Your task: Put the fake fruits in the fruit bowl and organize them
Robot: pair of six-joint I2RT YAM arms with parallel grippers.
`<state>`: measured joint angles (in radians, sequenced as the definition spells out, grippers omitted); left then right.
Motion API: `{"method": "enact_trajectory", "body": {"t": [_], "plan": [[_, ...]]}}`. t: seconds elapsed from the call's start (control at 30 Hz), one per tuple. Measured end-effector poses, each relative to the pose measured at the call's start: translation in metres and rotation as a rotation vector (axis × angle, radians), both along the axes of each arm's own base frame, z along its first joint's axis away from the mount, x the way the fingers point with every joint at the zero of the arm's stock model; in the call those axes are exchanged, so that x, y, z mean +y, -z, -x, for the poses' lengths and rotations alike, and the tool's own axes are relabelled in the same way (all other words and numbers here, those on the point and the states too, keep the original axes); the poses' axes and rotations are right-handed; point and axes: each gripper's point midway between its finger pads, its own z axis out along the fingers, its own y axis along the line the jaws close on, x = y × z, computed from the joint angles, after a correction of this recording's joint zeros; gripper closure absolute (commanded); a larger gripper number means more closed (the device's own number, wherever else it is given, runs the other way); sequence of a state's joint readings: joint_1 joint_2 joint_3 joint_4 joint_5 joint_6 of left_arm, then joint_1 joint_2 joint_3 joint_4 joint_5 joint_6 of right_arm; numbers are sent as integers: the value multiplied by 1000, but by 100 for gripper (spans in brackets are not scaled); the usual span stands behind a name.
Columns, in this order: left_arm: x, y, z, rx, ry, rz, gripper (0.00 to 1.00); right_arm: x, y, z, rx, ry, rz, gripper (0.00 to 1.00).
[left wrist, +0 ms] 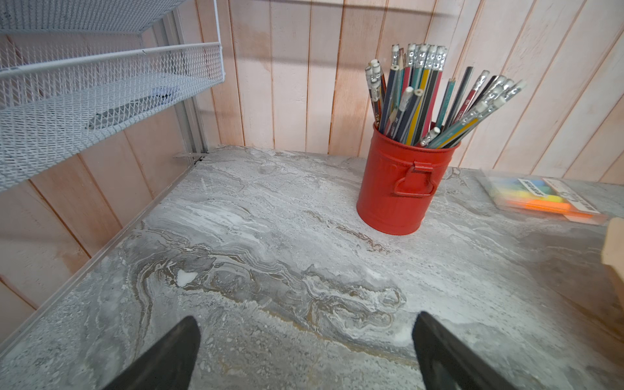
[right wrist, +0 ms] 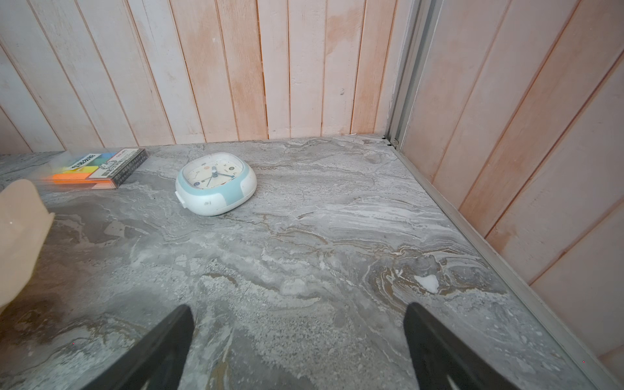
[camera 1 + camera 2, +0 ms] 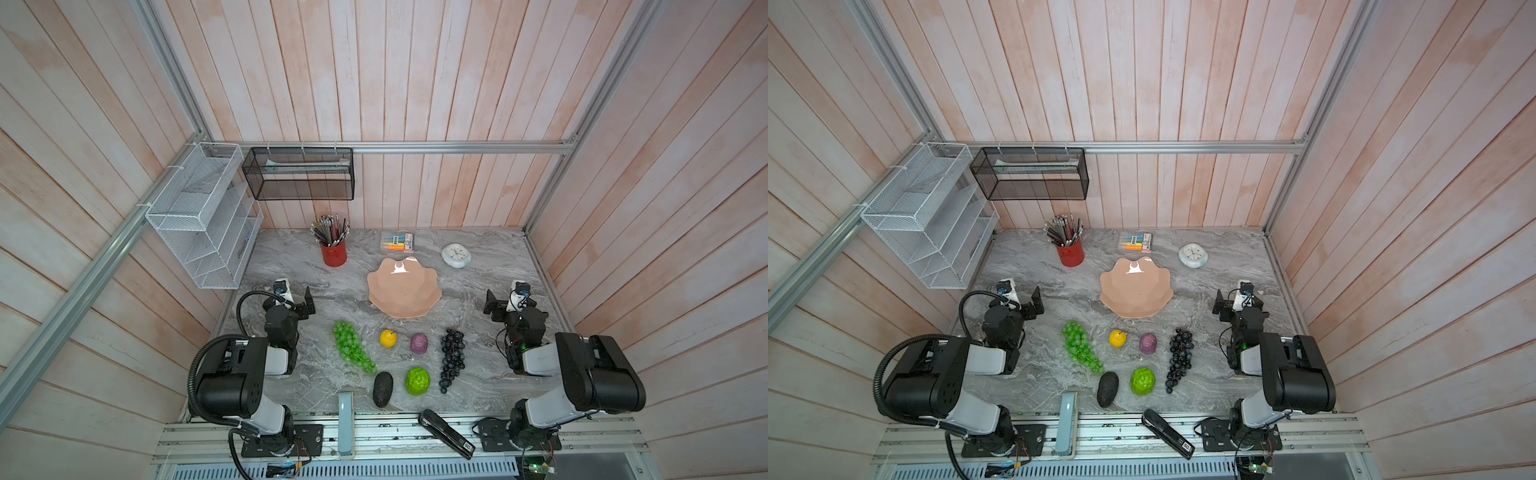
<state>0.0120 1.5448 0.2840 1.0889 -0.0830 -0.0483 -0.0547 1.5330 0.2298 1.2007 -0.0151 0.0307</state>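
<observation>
The empty peach-pink fruit bowl [image 3: 404,291] [image 3: 1136,291] sits mid-table. In front of it the fake fruits lie on the marble: green grapes [image 3: 351,347], a yellow ball [image 3: 387,338], a purple ball [image 3: 419,343], dark grapes [image 3: 452,359], a bumpy lime-green ball [image 3: 417,380] and a dark avocado [image 3: 382,389]. My left gripper [image 3: 308,301] [image 1: 305,324] stands open over bare marble left of the bowl. Right of the bowl, my right gripper [image 3: 491,305] [image 2: 299,315] is open too, holding nothing. The bowl's rim [image 1: 614,250] [image 2: 17,229] shows at the edge of each wrist view.
At the back stand a red pencil cup [image 3: 333,252], a highlighter pack [image 3: 397,242] and a white clock [image 3: 456,255]. A white mesh rack [image 3: 199,216] and a black mesh basket [image 3: 299,174] hang on the walls. A black stapler [image 3: 446,432] lies on the front rail.
</observation>
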Motion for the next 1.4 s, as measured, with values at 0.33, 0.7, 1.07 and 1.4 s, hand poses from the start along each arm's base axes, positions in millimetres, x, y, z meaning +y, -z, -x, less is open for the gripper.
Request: {"method": "enact_trajectory", "body": {"t": [0.33,0.7,1.07,1.4], "plan": [[4,0,-2,31,-38,-7,0,-11,-7,1,-15,68,-10,2],[-5,-105,-52,96,-163,96,0,-8,-158,-15,-159,86,-130,14],[-113,-69,14,432,79,203,0,170,-125,60,293,-435,-167,15],[-133,-96,35,415,138,254,0,253,-4,128,760,-649,-16,15]]}}
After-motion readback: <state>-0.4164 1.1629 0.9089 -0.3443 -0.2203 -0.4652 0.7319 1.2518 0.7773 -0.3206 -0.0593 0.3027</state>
